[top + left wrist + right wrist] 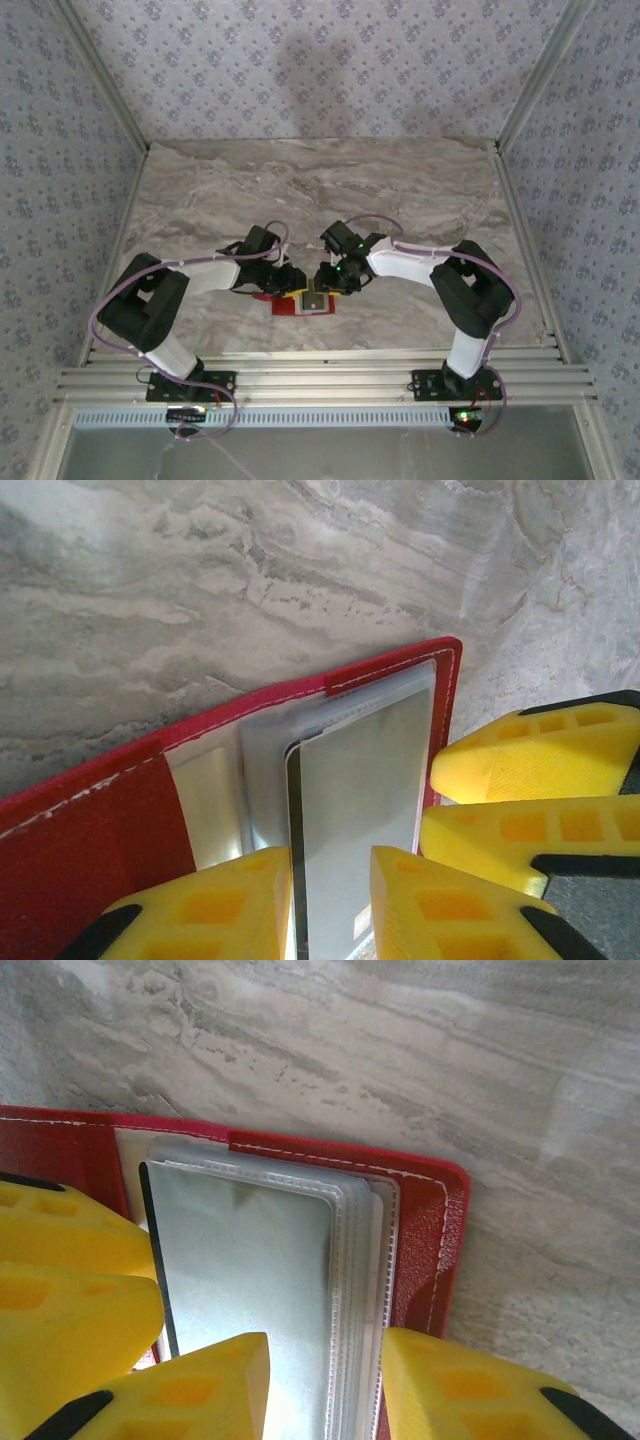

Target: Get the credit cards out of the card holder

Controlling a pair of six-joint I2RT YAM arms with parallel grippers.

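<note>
While the flat red leather-like card holder [432, 1222] lies open near the front edge of the marble table [400, 190], extraction seems underway. The left gripper [330, 865], fingers narrowly apart, straddles a glossy pale-grey card [355, 780], grip unclear. The right gripper [325, 1352], fingers spread, brackets the clear plastic sleeves [355, 1210]. Next, pinch firmly and pull straight.

- The top external camera sits high above and behind the arm bases [190, 385]. It looks down from far off over the whole marble table [400, 180].
- The left wrist camera sits very close, peering down past its own yellow fingers [200, 910] onto the open card holder [90, 830].
- The right wrist camera is equally close, seemingly facing from the opposite side. Both wrist views share the holder's clear sleeves [360, 1220].
</note>
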